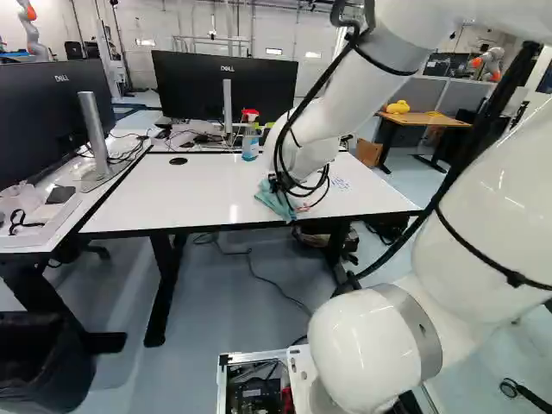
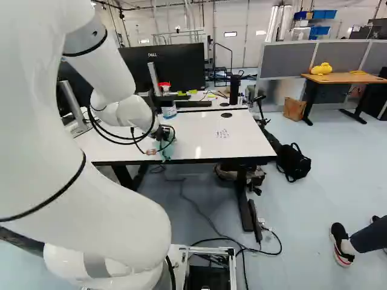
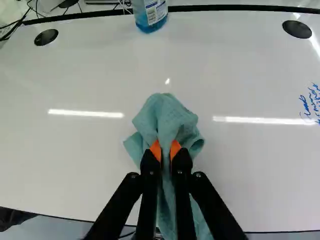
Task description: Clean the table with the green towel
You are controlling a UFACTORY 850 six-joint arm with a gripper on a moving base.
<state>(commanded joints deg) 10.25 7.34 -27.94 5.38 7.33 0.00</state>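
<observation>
Centre of the left base view, the gripper [image 1: 281,186] pinches the green towel [image 3: 165,117] between 2 orange pads [image 3: 155,149] at the white table [image 1: 198,194]; spray bottle [image 1: 250,145], upper centre.

Robotics lab, office-style: white counter [image 1: 181,203]; black monitor [image 1: 190,86], left base view, eleven o'clock; another robot [image 1: 33,33], same view, ten o'clock; grey partitions [image 2: 344,55], right base view, two o'clock.

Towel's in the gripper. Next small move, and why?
Probably sweep the green towel sideways toward the blue handwriting: the gripper is shut on the towel, the writing marks the white table, nothing stands between, and the spray bottle is near the far edge, off that path.
</observation>
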